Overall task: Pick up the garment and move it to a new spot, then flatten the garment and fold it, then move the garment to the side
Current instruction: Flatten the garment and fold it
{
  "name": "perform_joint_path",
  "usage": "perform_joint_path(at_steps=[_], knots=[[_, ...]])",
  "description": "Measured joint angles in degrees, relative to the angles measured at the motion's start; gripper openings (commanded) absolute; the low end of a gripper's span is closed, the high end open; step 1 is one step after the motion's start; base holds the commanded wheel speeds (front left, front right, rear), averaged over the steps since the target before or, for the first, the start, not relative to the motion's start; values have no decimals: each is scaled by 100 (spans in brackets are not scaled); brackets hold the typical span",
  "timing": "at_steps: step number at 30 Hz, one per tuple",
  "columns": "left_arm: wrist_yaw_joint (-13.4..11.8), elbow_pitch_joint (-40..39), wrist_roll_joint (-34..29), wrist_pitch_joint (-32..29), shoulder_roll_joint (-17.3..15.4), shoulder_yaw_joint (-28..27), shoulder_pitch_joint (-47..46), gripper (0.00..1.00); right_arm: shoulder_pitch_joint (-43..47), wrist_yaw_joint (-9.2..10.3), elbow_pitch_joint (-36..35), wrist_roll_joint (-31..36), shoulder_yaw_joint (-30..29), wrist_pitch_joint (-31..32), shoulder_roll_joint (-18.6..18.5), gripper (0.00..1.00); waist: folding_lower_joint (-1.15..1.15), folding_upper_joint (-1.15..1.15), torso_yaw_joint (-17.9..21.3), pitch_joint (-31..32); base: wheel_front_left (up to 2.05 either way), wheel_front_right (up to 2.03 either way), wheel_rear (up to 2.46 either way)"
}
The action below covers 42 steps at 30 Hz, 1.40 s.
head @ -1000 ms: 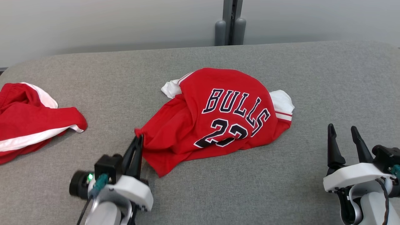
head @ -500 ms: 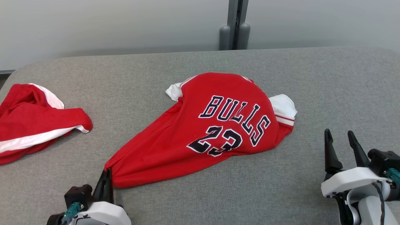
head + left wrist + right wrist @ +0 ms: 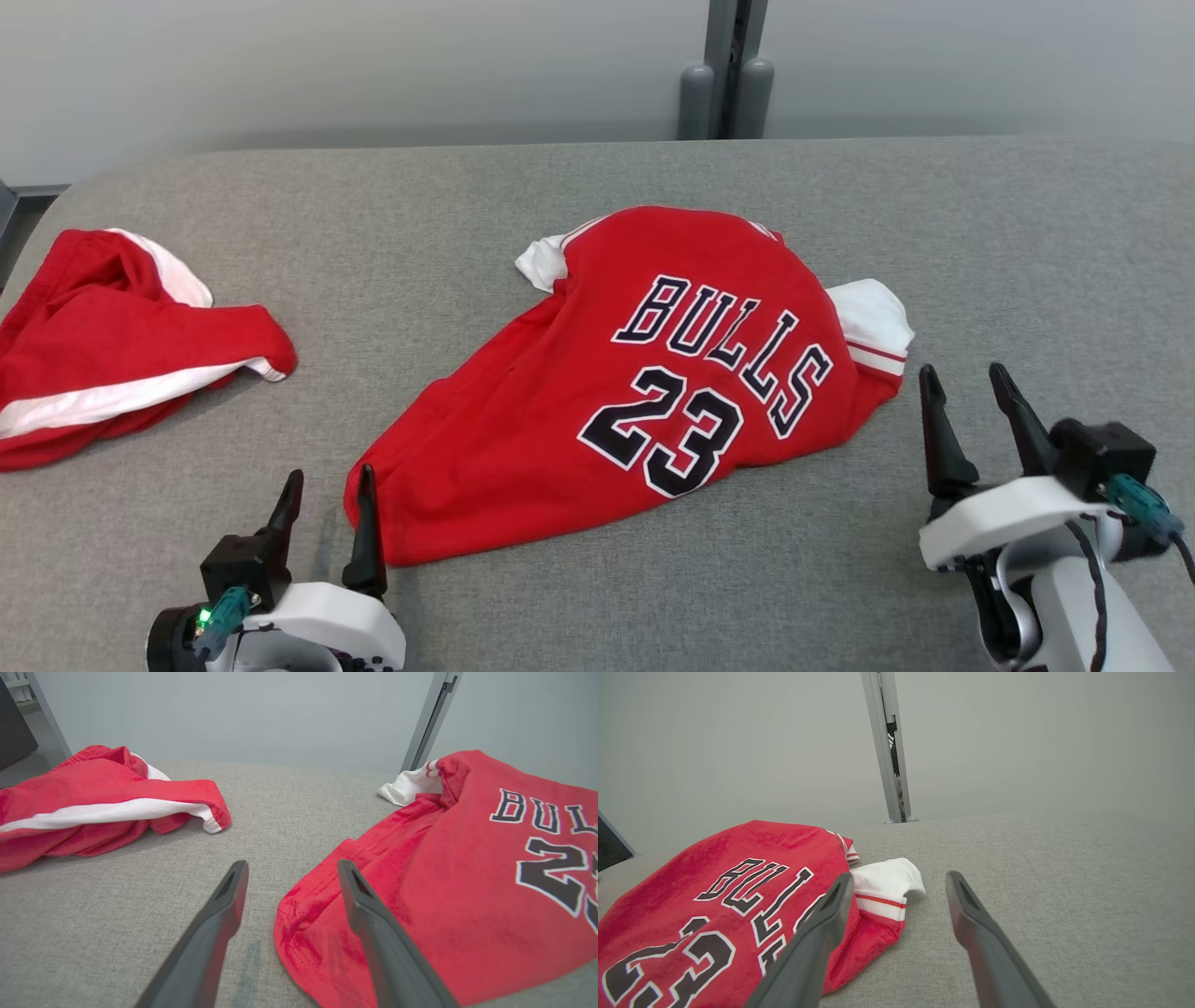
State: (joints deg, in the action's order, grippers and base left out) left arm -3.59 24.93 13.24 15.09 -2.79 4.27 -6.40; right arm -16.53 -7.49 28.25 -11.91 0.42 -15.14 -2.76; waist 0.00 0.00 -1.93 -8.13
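Observation:
The garment is a red jersey with white sleeves and "BULLS 23" in dark letters, lying partly spread at the middle of the grey table. My left gripper stands open at the jersey's front left corner, holding nothing. In the left wrist view that corner of the garment lies under the right finger, with the left gripper open above the cloth edge. My right gripper stands open and empty just right of the white sleeve. The right wrist view shows the right gripper facing that sleeve of the garment.
A second red piece of clothing with a white stripe lies bunched at the table's left edge, also in the left wrist view. A grey post rises behind the table's far edge. Bare grey table stretches right of the jersey.
My left gripper pulled the jersey's corner toward the front left, stretching the cloth out, then opened and let it go. The right gripper stayed open. The head view has shifted a little.

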Motion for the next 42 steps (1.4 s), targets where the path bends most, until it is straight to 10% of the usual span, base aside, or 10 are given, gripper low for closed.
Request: perform_joint_path(at_steps=[13, 42], knots=[[-71, 33, 303, 0, 0, 673, -53, 100, -1681, -1, 884, 358, 922, 0, -52, 100, 0, 0, -847, -195, 0, 0, 0], [-133, 18, 356, 0, 1, 909, -293, 100, -1586, -1, 2326, 849, -788, 0, -372, 100, 0, 0, -865, -660, 0, 0, 0]])
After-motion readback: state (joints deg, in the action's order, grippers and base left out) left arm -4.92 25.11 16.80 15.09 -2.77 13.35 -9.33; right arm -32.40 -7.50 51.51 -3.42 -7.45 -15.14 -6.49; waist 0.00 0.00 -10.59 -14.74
